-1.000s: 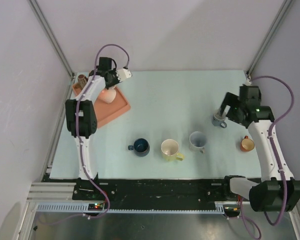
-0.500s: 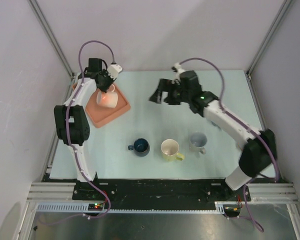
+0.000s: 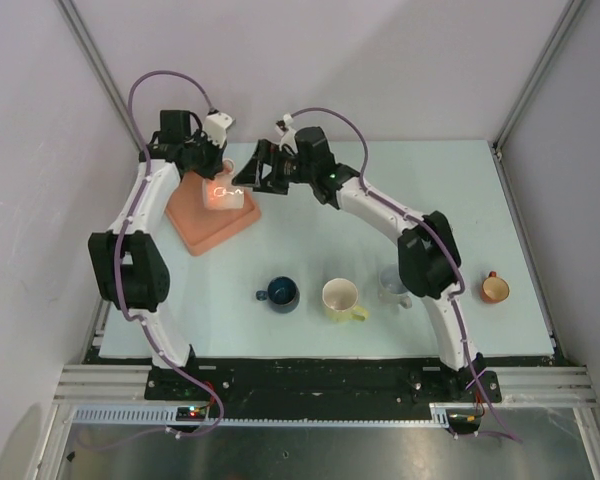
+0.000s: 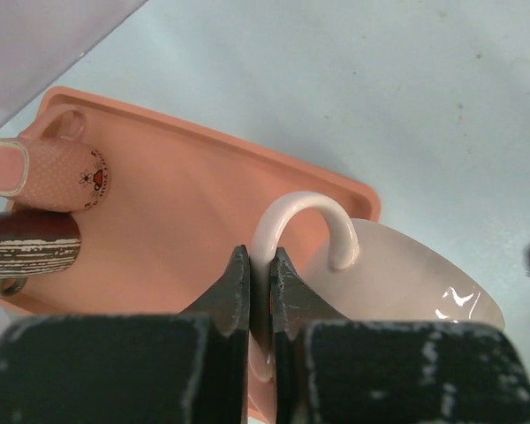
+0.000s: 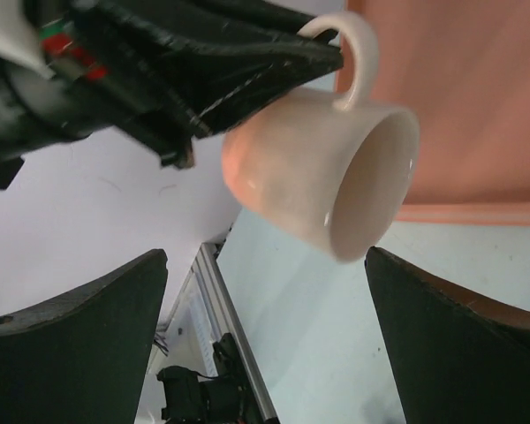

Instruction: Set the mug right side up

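Near-edge row: a dark blue mug [image 3: 279, 293], a yellow mug [image 3: 340, 298], a grey mug [image 3: 391, 283] partly behind my right arm, and an orange mug [image 3: 494, 289] toward the right edge. All stand mouth up and well apart, so I judge that none of them needs me.

Tray: the orange tray [image 3: 194, 226] sits at the far left corner of the tabletop. In my left wrist view, a pink dotted mug [image 4: 49, 172] and a brown striped mug [image 4: 26, 252] lie against its wall, probably waiting for their turn.

Task mug: the pale pink mug [image 5: 318, 168] hangs in the air over the tray's right-hand edge. It is tipped on its side, handle uppermost, with its mouth facing my right wrist camera.

Left gripper: my left gripper [image 4: 258, 265] is pinched tight on the mug's handle loop. I judge that gripping the handle leaves the mug's body bare for my other arm to reach.

Right gripper: my right gripper [image 3: 251, 172] reaches across from the right, near the far edge. Its jaws are spread wide, one on each side of the mug in my wrist view, and neither touches it.

Step in hand: I read this as a hand-over or a shared re-grip, done so the mug can be turned mouth up.

Risk: the glaze looks slick, and the pinch on the thin handle could let the mug swing.
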